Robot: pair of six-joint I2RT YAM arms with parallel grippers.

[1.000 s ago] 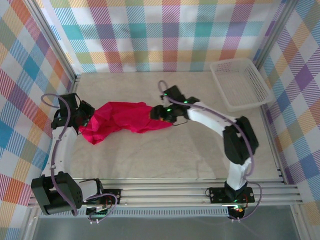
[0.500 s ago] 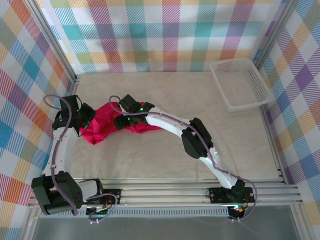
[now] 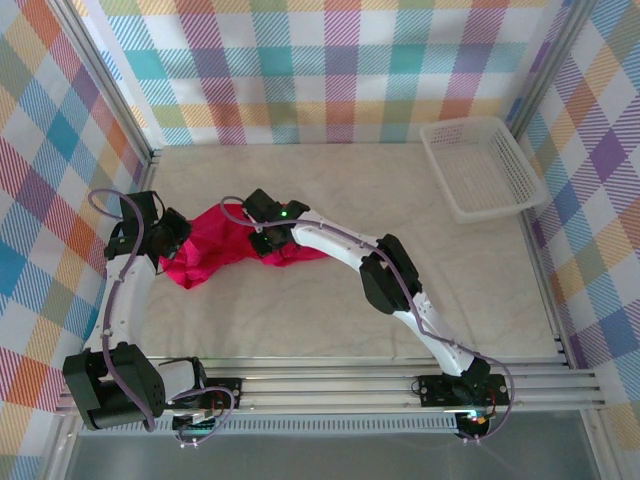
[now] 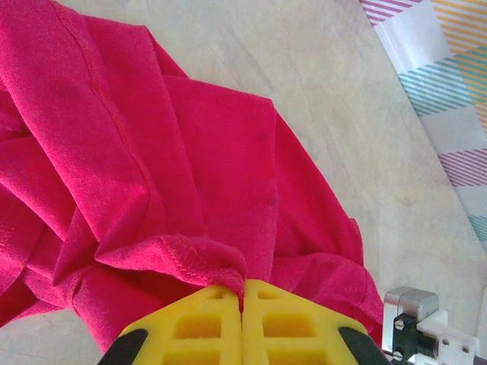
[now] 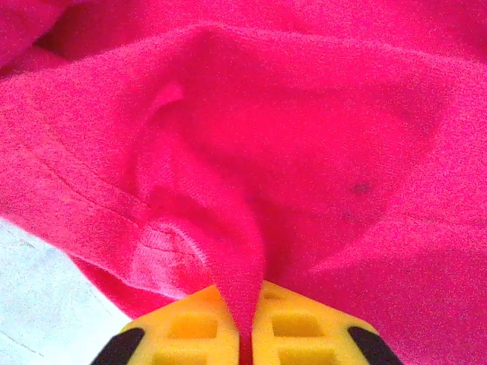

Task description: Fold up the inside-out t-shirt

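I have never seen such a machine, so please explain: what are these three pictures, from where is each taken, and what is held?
These are two robot arms bolted at the near edge of a table. The wide picture comes from a fixed camera above and behind them. The two close pictures come from cameras on the wrists, so each looks along its own yellow fingers. On the table lies a crumpled red t-shirt; a white basket stands in the far right corner. The left gripper is shut on a fold of the t-shirt, and the right gripper pinches another fold between its fingers.
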